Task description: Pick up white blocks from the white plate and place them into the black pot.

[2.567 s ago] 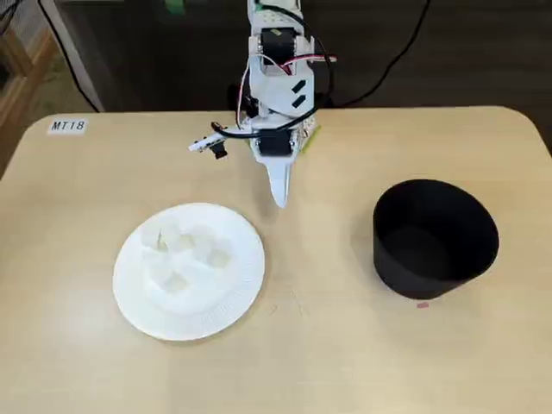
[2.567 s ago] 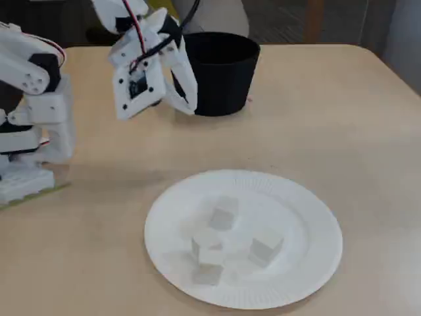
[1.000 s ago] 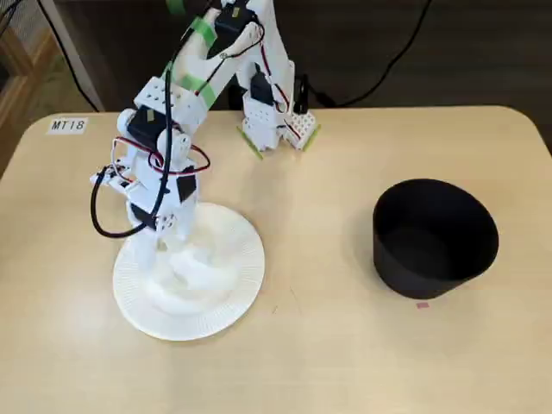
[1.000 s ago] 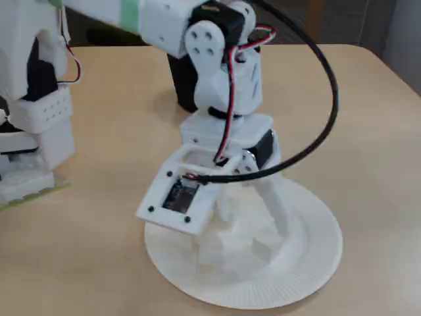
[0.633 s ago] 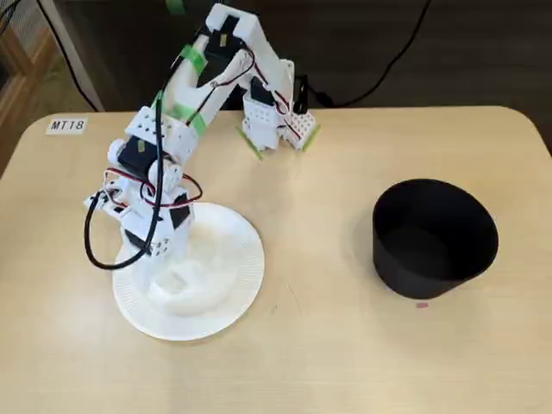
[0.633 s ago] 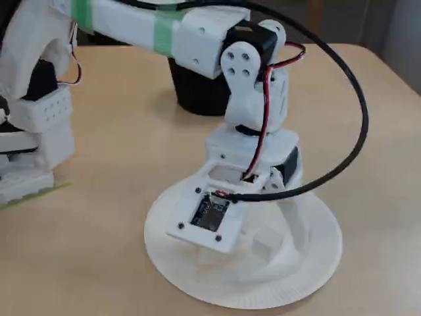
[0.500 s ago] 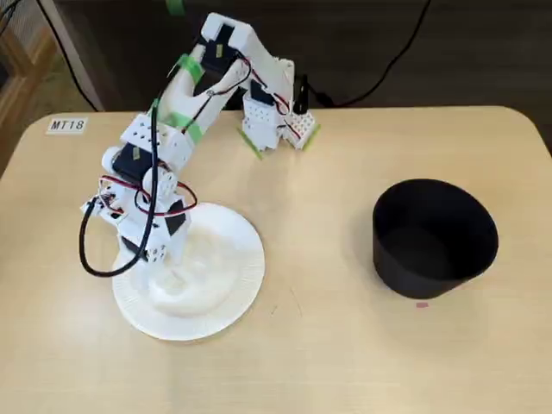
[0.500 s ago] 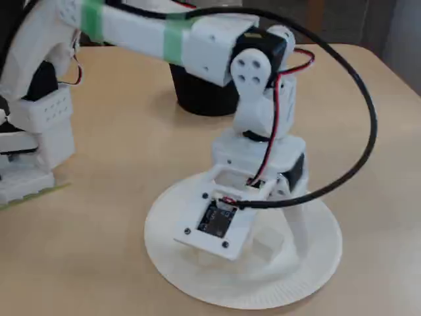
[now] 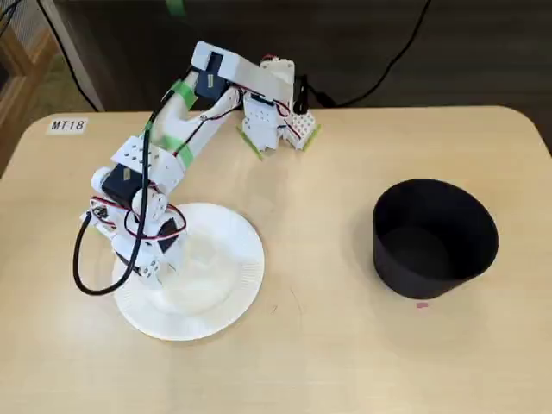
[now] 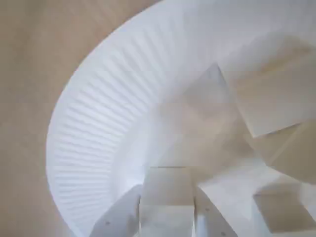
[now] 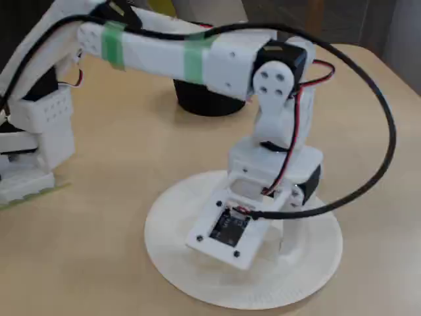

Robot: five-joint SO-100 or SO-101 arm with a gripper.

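1. Plate work comes first: at the left of the worktop [image 9: 310,345], our arm is bent down over the white plate [image 9: 246,267], with the jaws [image 10: 167,210] low among the white blocks [image 10: 276,103].
2. In the wrist view, one block [image 10: 167,192] sits squarely between our two fingers [image 10: 118,215], which stand on either side of it, very close or just touching. We judge the jaws to be partly open, about a block's width, and in the act of bracketing this cube; we cannot tell from these pictures whether they are already pressing on it.
3. To do this step well, we would keep the fingertips down near the plate floor, close evenly on the two opposite flat faces, and confirm a firm hold before lifting.
4. The neighbouring blocks lie just to the right in the wrist view, close to our right finger; a straight vertical lift should avoid dragging them or tipping the light plate.
5. In both fixed views the arm's body hides the jaws and most of the blocks, so only the wrist view tells us about the grasp.
6. Far to the right in the fixed view from above, the black pot [image 9: 435,237] stands well apart from the plate, upright and open; no block is visible in it from here.
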